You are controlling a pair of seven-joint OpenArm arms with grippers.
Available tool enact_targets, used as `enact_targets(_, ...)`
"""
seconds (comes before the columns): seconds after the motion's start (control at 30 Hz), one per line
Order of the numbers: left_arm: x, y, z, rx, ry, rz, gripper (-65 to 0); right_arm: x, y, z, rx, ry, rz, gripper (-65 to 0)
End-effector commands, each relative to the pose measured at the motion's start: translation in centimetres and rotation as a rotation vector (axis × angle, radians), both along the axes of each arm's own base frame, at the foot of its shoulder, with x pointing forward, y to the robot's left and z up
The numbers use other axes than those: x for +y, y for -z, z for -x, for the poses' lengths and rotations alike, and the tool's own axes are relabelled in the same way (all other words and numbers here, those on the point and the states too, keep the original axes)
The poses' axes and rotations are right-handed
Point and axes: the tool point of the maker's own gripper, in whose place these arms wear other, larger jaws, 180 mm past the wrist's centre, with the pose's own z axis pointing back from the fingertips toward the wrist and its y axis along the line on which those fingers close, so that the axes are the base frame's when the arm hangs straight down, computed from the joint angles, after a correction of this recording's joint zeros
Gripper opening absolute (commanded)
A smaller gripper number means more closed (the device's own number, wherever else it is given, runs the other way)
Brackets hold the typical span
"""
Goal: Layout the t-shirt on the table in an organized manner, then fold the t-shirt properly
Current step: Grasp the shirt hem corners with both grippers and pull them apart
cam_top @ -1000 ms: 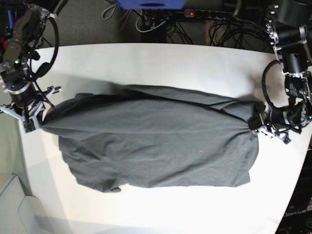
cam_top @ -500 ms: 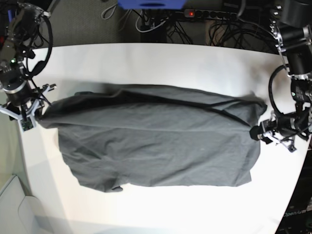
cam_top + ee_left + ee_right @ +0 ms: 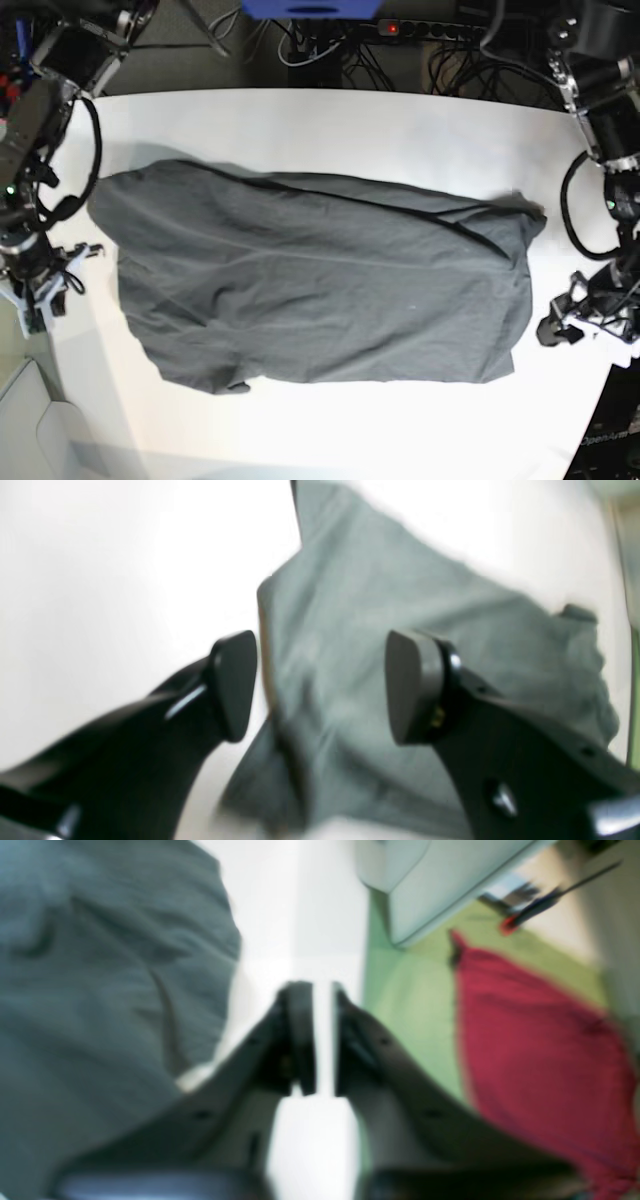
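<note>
The dark grey t-shirt (image 3: 320, 285) lies spread lengthwise across the white table (image 3: 330, 120), with creases along its upper part. My left gripper (image 3: 552, 333) hangs off the shirt's right end, apart from the cloth. In the left wrist view it (image 3: 322, 685) is open above the t-shirt (image 3: 380, 645), with nothing between its fingers (image 3: 232, 685). My right gripper (image 3: 45, 295) is beyond the shirt's left end at the table's edge. In the right wrist view it (image 3: 322, 1040) is shut and empty, and the t-shirt (image 3: 100, 990) lies off to its left.
Past the table edge the right wrist view shows green floor (image 3: 415, 1005), a red object (image 3: 540, 1050) and a pale bin (image 3: 400, 880). Cables and a power strip (image 3: 420, 28) lie behind the table's far edge.
Both grippers have let go of the shirt's ends and drawn away toward the near side. The stretched shirt has dropped and settled flat. The right gripper opened, then shut again.
</note>
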Motion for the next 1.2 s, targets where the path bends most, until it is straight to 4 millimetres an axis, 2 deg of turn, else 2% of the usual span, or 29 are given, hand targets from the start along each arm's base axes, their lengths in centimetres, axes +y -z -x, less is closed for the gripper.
enact_targets(0.0,-1.2,-1.1,-1.4,-0.039,0.025,-0.009,-33.3,-0.2,-0.5,-1.5,-0.017,0.000,-0.007,-65.0)
enact_targets(0.07,-4.3,0.1,-2.5,-0.022,0.081,-0.027,-42.1,0.6,1.5,-3.3,0.046,-0.021,-0.031,-64.3)
enact_targets(0.17,-7.6,3.0,-2.9,0.046,0.141,-0.059,-53.6,1.7,5.1,-4.5,0.145,-0.046,-0.092,-65.0)
enact_targets(0.23,-8.6,5.3,-2.8,0.112,0.145,-0.068,-58.3,3.3,7.3,-5.1,0.200,-0.075,-0.140,-65.0)
enact_targets(0.3,-8.6,8.0,-2.1,0.183,0.140,-0.100,-59.9,4.5,9.4,-5.0,0.243,-0.105,-0.168,-64.9)
enact_targets(0.37,-8.0,10.6,-0.7,0.264,0.137,-0.117,-59.9,5.0,12.1,-3.4,0.303,-0.116,-0.184,-64.9)
enact_targets(0.47,-7.3,13.0,1.5,0.332,0.132,-0.121,-59.9,5.7,14.1,-1.5,0.348,-0.135,-0.183,-64.9)
enact_targets(0.53,-6.1,14.1,3.5,0.404,0.143,-0.140,-59.9,6.2,15.2,0.2,0.384,-0.156,-0.160,-65.0)
enact_targets(0.63,-5.9,15.8,6.7,0.526,0.187,-0.151,-59.9,5.9,16.2,3.1,0.421,-0.175,-0.108,-65.0)
enact_targets(0.77,-5.3,16.1,10.0,0.593,0.229,-0.202,-60.0,6.2,16.9,6.5,0.464,-0.218,-0.044,-65.0)
enact_targets(0.9,-5.4,15.0,12.1,0.604,0.270,-0.253,-60.0,6.9,16.0,7.9,0.445,-0.251,-0.010,-65.0)
enact_targets(1.0,-4.1,12.7,13.2,0.579,0.238,-0.273,-60.0,7.1,14.4,7.6,0.399,-0.262,0.012,-65.0)
enact_targets(1.17,-1.3,8.5,12.5,0.489,0.134,-0.289,-60.0,7.8,11.0,6.2,0.303,-0.276,0.049,-65.0)
